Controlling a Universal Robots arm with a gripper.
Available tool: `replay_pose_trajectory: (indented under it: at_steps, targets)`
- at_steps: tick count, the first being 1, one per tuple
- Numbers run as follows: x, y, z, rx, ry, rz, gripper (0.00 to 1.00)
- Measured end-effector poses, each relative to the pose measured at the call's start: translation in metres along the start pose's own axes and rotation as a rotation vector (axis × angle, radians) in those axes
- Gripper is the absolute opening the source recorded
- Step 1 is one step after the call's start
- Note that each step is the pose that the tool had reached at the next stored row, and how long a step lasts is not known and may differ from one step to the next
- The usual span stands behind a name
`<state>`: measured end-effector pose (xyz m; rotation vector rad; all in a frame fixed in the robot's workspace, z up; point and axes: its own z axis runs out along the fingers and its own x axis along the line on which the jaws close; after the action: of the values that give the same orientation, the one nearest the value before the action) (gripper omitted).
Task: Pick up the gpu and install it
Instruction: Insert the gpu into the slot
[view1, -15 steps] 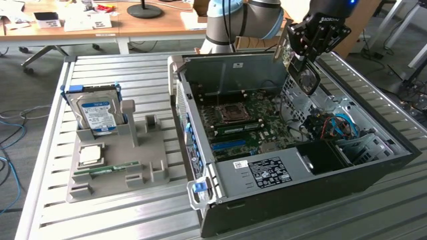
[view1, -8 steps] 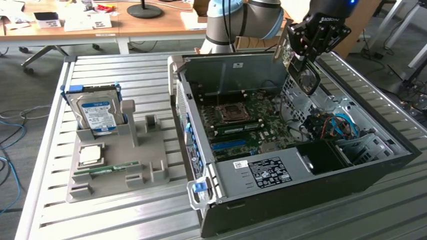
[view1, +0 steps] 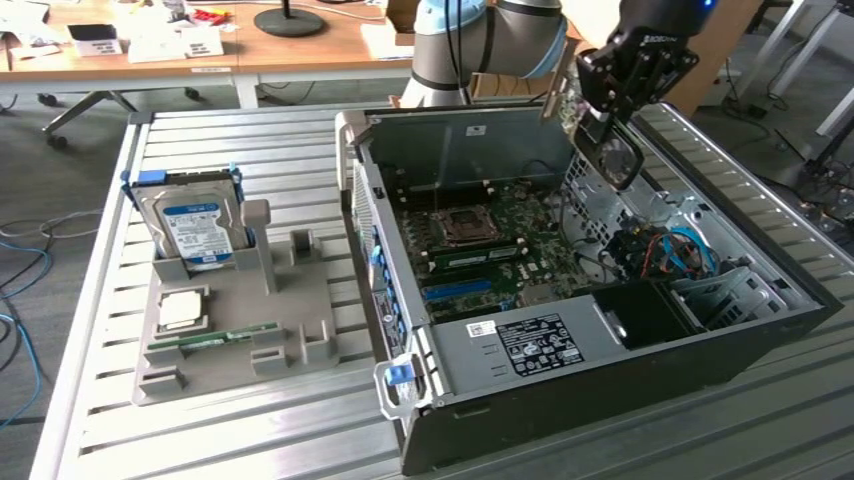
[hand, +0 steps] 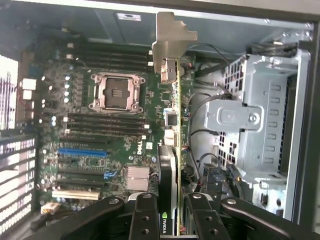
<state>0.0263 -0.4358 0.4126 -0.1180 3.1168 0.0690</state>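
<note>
Had jaws clamped on the gpu, gripped edge-on above the open computer case, between the case's processor socket and drive cage, silvery bracket pointing away from the jaws.

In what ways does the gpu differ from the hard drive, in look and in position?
The gpu is thin and dark with a silvery bracket; the hard drive is thicker, silver, blue-labelled. The gpu hangs in the pincer over the open computer case; the hard drive stands in the gray holder. Both are roughly upright.
</note>
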Motion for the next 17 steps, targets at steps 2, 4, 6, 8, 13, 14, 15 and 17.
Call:
replay_pose_trajectory:
  at_steps: [2, 4, 6, 8, 13, 14, 15, 17]
  targets:
    - [0.0, 0.0, 0.0, -0.0008, 0.0016, -0.036, 0.27]
    - [0.0, 0.0, 0.0001, -0.0017, 0.0032, -0.073, 0.27]
    - [0.0, 0.0, 0.0001, -0.0026, 0.0048, -0.109, 0.27]
    - [0.0, 0.0, 0.0002, -0.0033, 0.0064, -0.145, 0.27]
    - [0.0, 0.0, 0.0004, -0.0055, 0.0103, -0.236, 0.27]
    - [0.0, 0.0, 0.0005, -0.0059, 0.0111, -0.254, 0.27]
    - [0.0, 0.0, 0.0005, -0.0063, 0.0119, -0.272, 0.27]
    - [0.0, 0.0, 0.0006, -0.0072, 0.0134, -0.308, 0.27]
